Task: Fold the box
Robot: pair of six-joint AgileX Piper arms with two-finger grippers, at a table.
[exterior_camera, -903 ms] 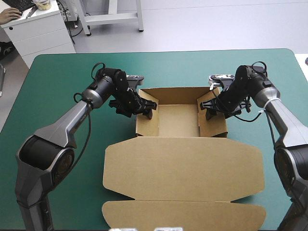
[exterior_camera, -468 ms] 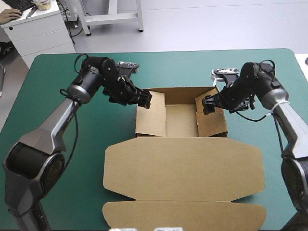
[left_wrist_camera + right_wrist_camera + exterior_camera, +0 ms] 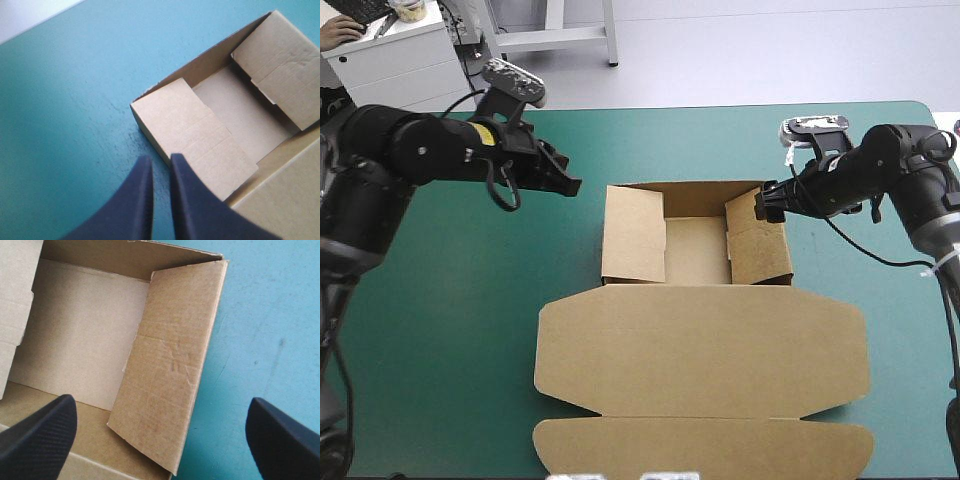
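right gripper (image 3: 767,204), fingers wide apart, sits at the box (image 3: 695,250) right wall — nearer than left gripper (image 3: 572,184), fingers together, off its left side.

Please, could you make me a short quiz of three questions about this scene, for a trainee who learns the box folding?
1. True or false: the left gripper touches the box.
2. The right gripper is: A) open, B) shut on the box, C) out of view.
3. Fill the gap: the lid lies ___ on the teal-green cover.
Key: 1 false, there is bare cover between them; 2 A; 3 flat.
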